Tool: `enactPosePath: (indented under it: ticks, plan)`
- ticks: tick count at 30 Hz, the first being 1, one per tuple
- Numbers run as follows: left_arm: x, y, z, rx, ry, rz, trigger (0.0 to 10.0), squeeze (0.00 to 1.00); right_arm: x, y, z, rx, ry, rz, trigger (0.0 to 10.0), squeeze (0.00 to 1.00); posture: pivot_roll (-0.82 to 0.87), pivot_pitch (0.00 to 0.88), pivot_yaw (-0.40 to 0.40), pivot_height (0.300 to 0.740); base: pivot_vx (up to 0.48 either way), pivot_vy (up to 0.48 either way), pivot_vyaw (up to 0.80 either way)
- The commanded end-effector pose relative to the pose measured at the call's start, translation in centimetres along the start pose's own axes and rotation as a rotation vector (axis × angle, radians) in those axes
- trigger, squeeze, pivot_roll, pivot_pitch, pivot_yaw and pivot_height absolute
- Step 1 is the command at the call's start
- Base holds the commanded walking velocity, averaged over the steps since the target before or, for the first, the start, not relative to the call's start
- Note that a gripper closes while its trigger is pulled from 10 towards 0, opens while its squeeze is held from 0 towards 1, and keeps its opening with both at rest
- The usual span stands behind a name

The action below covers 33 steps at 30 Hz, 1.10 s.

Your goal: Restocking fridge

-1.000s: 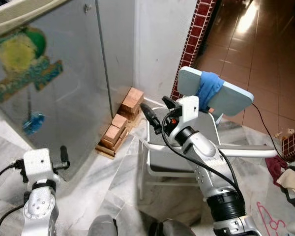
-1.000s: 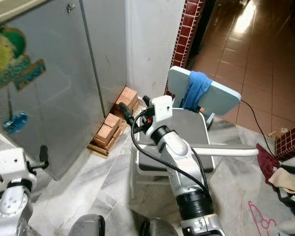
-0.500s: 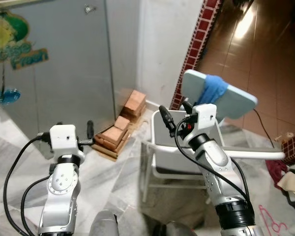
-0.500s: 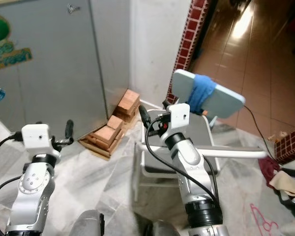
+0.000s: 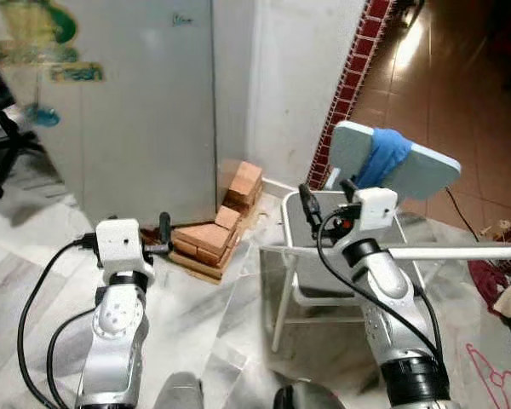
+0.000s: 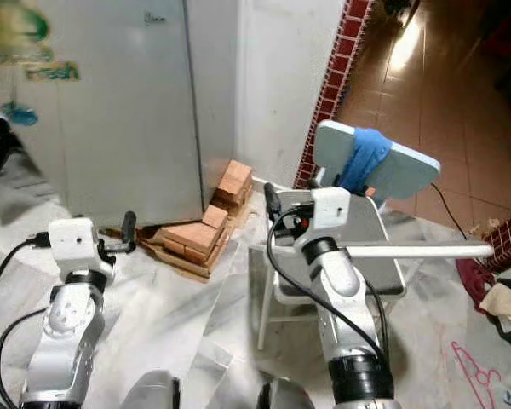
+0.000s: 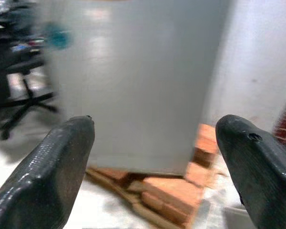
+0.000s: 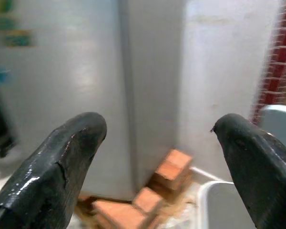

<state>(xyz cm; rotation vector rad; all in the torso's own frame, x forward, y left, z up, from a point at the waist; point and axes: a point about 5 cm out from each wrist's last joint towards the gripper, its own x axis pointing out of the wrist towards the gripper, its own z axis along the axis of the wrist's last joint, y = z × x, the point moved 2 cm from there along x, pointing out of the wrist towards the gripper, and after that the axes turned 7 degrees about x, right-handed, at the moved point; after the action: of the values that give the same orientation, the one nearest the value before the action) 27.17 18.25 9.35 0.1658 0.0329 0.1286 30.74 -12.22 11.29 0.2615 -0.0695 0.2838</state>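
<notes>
The grey fridge (image 5: 145, 111) stands closed at the back left, with a green and yellow sticker (image 5: 34, 25) near its top. My left gripper (image 5: 163, 232) is held low in front of the fridge, open, with nothing between its fingers (image 7: 62, 162). My right gripper (image 5: 317, 209) hovers over the front of a grey-seated chair with a white metal frame (image 5: 324, 281), also open and empty. Through its fingers (image 8: 62, 157) the right wrist view looks at the fridge's corner and the white wall.
A pile of bricks on a wooden board (image 5: 217, 234) lies at the fridge's right corner. A blue cloth (image 5: 383, 158) hangs on the chair's back. A black office chair (image 5: 4, 136) stands far left. Clothes (image 5: 507, 298) and a pink hanger (image 5: 494, 375) lie on the floor at right.
The camera has swung, so the fridge front now faces me more squarely. My left arm has risen from the bottom corner into full view. Both grippers stay open.
</notes>
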Motion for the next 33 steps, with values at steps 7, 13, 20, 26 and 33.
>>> enactPosePath:
  ticks: [7,13,20,26,33]
  plan:
    - [0.4,0.1,-0.1,0.004,0.005,0.008,10.0,0.00,0.2,-1.2,1.0,-0.074,-0.029,-0.054,10.0,0.00,0.05,0.084,-0.057,0.740,0.000,0.480,0.00]
    - [0.5,0.3,0.4,0.006,-0.032,0.006,10.0,0.00,0.1,-1.1,0.5,-0.082,0.006,-0.038,10.0,0.00,0.05,0.083,-0.060,0.740,0.000,0.480,0.00]
    - [0.4,0.5,0.1,0.004,-0.023,0.007,10.0,0.00,-0.5,-1.7,0.2,-0.113,0.016,-0.080,10.0,0.00,0.05,0.085,-0.062,0.740,0.000,0.480,0.00]
    - [0.6,0.5,0.2,0.003,-0.033,0.004,10.0,0.00,-0.4,-1.6,0.8,-0.136,0.005,-0.041,10.0,0.00,0.04,0.078,-0.061,0.740,0.000,0.480,0.00]
    - [0.8,0.3,0.4,-0.001,-0.045,0.007,10.0,0.00,-0.8,-2.5,0.5,-0.131,0.017,-0.087,10.0,0.00,0.05,0.076,-0.063,0.740,0.000,0.480,0.00]
